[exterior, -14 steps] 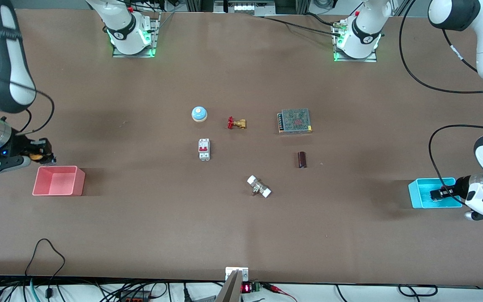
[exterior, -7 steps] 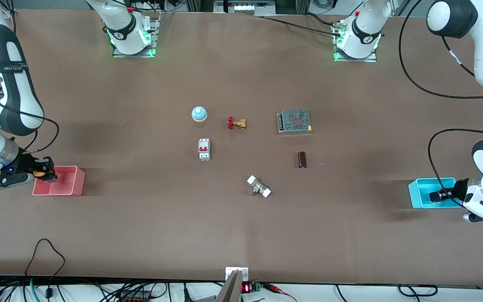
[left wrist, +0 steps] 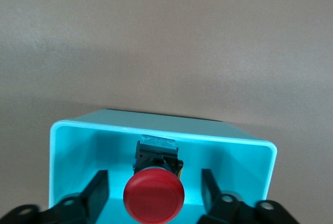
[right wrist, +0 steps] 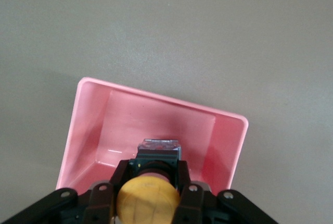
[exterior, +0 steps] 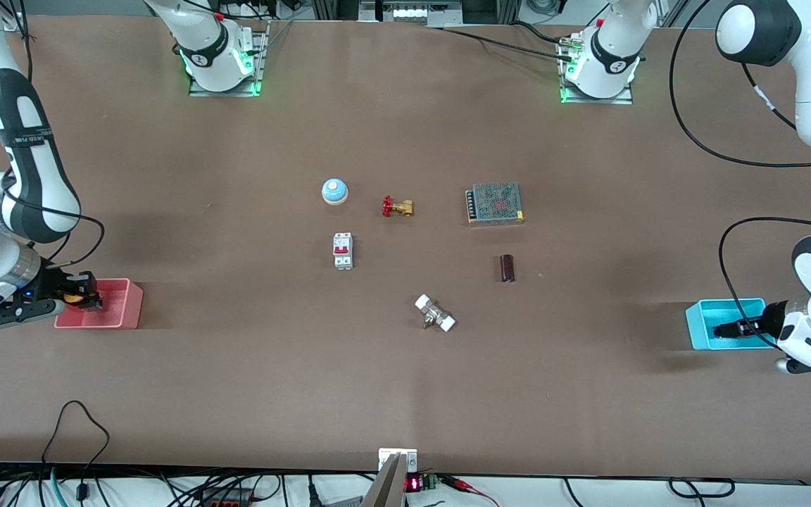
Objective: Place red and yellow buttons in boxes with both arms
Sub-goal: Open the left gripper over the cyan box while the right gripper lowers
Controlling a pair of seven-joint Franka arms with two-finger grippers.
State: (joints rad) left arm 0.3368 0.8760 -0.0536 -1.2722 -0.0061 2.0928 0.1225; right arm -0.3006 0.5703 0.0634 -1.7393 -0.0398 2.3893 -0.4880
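The red button (left wrist: 154, 195) lies in the cyan box (left wrist: 156, 125), red cap toward the camera. My left gripper (left wrist: 153, 182) is open inside that box, a finger on each side of the button with gaps between. In the front view the left gripper (exterior: 724, 329) is in the cyan box (exterior: 700, 325) at the left arm's end; the red button is hidden there. My right gripper (right wrist: 154, 174) is shut on the yellow button (right wrist: 148, 200), held over the pink box (right wrist: 156, 114). The front view shows the right gripper (exterior: 89, 300) and the yellow button (exterior: 72, 298) over the pink box (exterior: 115, 307).
Mid-table lie a blue-and-white bell (exterior: 334, 191), a red-handled brass valve (exterior: 397, 207), a meshed power supply (exterior: 495, 203), a white breaker (exterior: 343, 251), a dark cylinder (exterior: 507, 267) and a white-capped fitting (exterior: 435, 313).
My right gripper has carried the yellow button from beside the pink box's rim to over its inside and lower. My left gripper has shifted slightly within the cyan box.
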